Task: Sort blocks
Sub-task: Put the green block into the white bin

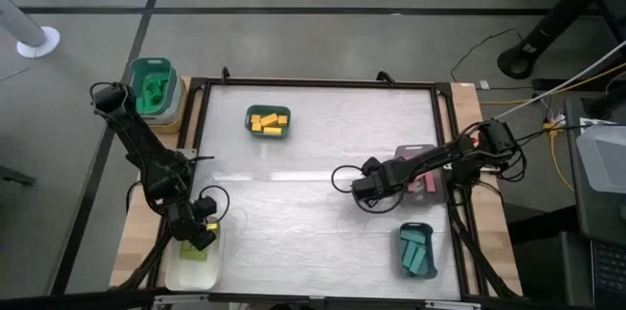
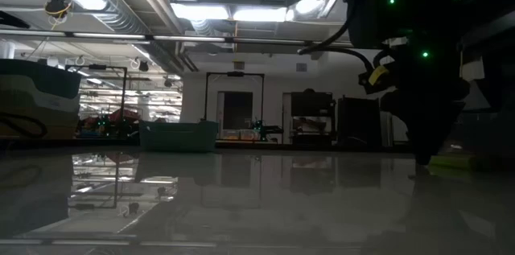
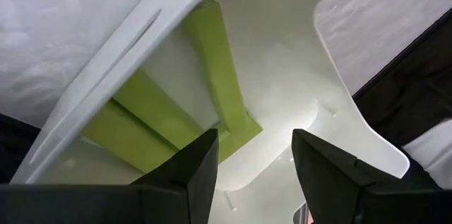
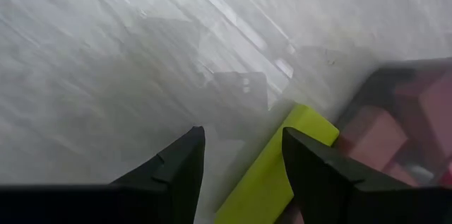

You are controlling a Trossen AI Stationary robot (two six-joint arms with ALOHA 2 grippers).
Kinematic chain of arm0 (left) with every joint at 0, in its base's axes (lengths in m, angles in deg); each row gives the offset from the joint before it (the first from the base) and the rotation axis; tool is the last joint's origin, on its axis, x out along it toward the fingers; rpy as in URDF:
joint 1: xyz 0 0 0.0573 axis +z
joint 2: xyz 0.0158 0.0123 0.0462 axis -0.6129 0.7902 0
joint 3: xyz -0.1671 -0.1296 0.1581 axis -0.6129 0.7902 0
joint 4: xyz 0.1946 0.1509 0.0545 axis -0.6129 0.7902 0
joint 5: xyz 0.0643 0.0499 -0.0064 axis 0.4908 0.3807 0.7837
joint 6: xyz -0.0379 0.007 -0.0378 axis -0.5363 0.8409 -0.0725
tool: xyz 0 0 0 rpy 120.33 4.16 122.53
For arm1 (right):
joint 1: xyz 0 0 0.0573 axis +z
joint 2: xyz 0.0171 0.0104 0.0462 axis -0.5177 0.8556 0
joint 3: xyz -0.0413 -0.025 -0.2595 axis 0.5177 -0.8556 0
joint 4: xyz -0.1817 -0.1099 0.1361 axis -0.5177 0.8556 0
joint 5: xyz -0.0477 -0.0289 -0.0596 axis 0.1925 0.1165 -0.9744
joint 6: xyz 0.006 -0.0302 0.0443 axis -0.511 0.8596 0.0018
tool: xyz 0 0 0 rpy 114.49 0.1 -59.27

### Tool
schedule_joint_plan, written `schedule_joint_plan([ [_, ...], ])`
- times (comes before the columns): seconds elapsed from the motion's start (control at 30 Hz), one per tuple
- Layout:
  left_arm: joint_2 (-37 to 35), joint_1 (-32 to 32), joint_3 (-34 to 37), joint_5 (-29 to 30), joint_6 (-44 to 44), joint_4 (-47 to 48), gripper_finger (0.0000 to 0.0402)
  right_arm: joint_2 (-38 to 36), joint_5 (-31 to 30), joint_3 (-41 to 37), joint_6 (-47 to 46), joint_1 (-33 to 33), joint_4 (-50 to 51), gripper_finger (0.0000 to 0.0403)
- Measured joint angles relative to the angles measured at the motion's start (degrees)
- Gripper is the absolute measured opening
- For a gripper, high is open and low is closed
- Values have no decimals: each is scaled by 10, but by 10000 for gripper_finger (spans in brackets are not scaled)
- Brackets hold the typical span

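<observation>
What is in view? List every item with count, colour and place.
yellow-orange blocks: several, in green tray, table's far left-centre.
teal blocks: several, in teal tray, near right.
pink blocks: several, in grey tray, right edge.
lime green blocks: about three, in white tray, near left.
loose lime green block: one, on the table beside the grey tray.
green tub: one, off the far left corner.
left tool: open, over white tray.
right tool: open, over loose lime green block.

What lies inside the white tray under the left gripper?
Lime green bar blocks lie in the white rounded tray; the open left gripper and the tray rim cover their ends, hiding the count.
</observation>
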Motion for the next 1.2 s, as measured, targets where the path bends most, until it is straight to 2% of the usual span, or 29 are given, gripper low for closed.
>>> schedule_joint_plan([
  [0.4,0,0,0,4,0,1,169,0,5,31,4,0,40,191],
  [0.6,0,0,0,34,20,1,169,0,4,26,-14,0,60,191],
  [0.83,0,0,0,37,29,-3,169,0,15,5,-16,0,46,191],
  [1.07,-1,0,0,36,39,-51,169,-2,37,-3,-11,0,14,191],
  [1.2,-4,0,0,34,91,-100,169,-2,40,-2,-11,0,5,191],
])
